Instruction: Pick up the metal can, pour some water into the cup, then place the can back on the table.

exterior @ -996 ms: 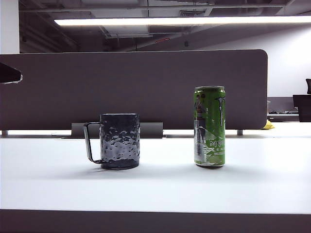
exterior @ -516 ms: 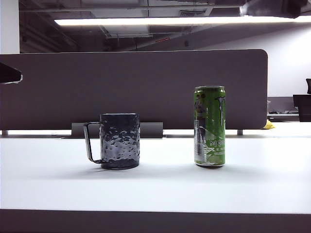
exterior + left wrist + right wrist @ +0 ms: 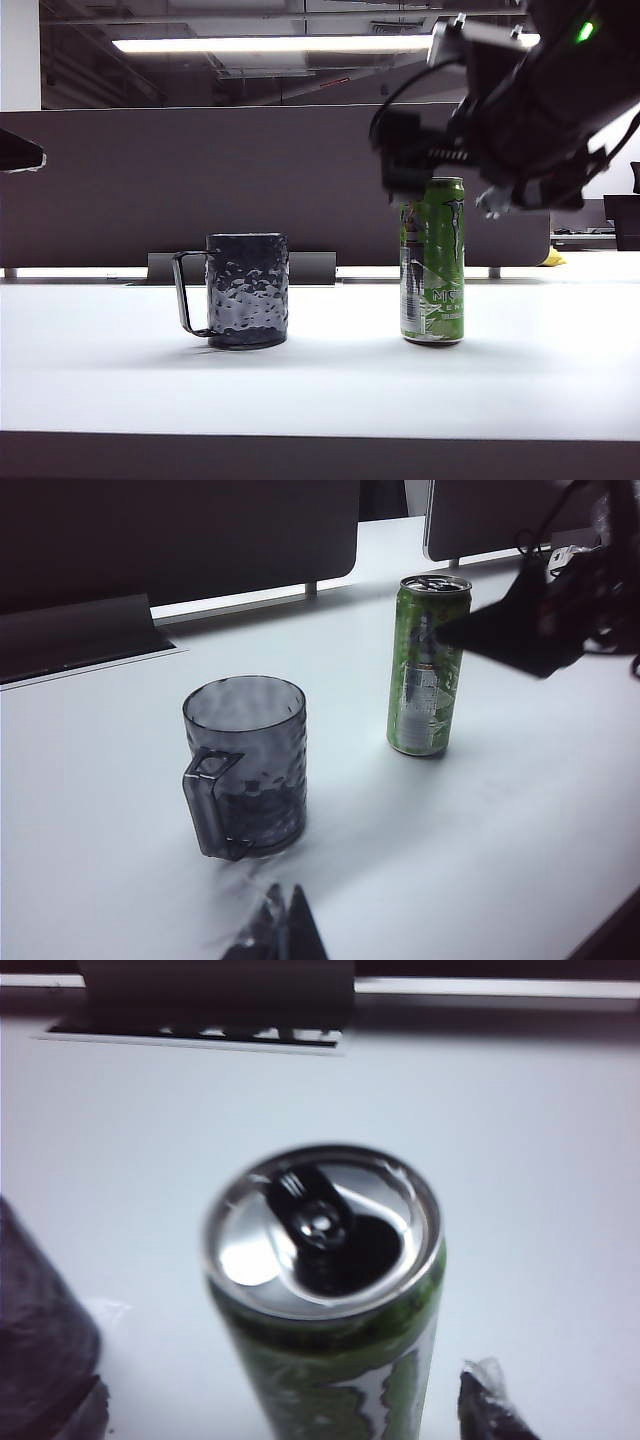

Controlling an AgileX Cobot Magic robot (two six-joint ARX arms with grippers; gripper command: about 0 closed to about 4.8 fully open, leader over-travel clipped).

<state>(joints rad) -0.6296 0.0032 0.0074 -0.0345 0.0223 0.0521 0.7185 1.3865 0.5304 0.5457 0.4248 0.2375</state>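
The metal can (image 3: 432, 262) stands upright on the table (image 3: 320, 385), to the right of the cup (image 3: 247, 290) in the exterior view and well apart from it, with nothing gripping it. The right wrist view looks down on its silver top (image 3: 322, 1228), where the tab is lifted and the mouth is open and dark. The cup stands upright too, its thin handle turned away from the can; whether it holds anything cannot be told from these views, and no water shows anywhere. The right gripper (image 3: 440, 150) hangs just above and slightly in front of the can's rim, its dark body blurred; one fingertip (image 3: 490, 1405) shows on each side of the can in the right wrist view, and its jaws stand at their widest, clear of the can on both sides. The left gripper (image 3: 280, 935) sits low near the front of the table, short of the cup, and only a blurred dark tip shows, its jaws shut on nothing. By my judgement the task is at its very start: the approach to the can is under way, while the grasp, the lift, the pour into the cup and the setting down all remain.
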